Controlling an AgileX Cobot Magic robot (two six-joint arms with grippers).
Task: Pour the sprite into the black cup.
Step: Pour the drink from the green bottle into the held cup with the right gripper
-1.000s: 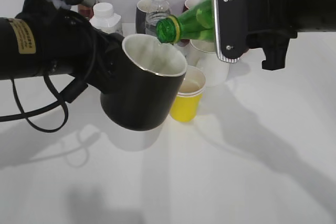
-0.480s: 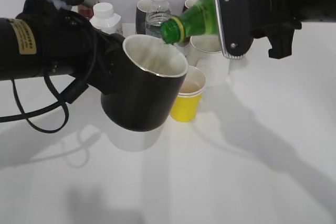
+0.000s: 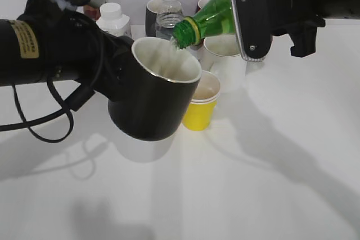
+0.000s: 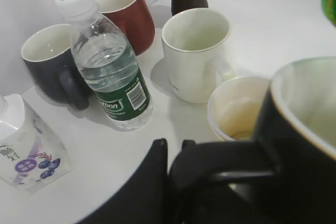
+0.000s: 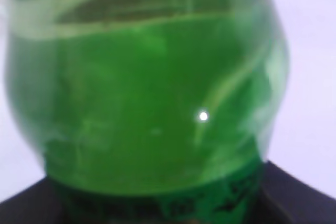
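My left gripper (image 4: 172,146) is shut on the loop handle (image 4: 226,163) of the black cup (image 3: 154,96). It holds the cup off the table, tilted, with its white inside facing up and right. My right gripper (image 3: 247,15) is shut on the sprite (image 3: 214,18), a green bottle that lies tilted with its neck down to the left. The bottle's open mouth (image 3: 181,33) hangs just over the cup's far rim. A thin stream of clear liquid is running into the cup. In the right wrist view the green bottle (image 5: 147,103) fills the frame.
Behind the cup stand a clear water bottle (image 4: 105,66), a dark mug (image 4: 50,61), a dark red mug (image 4: 126,14), a white mug (image 4: 197,51) and a white carton (image 4: 26,140). A yellow paper cup (image 3: 201,105) stands just right of and below the black cup.
The sprite has risen and shifted slightly right, and its neck now points more steeply down over the cup's rim. The black cup has not moved.
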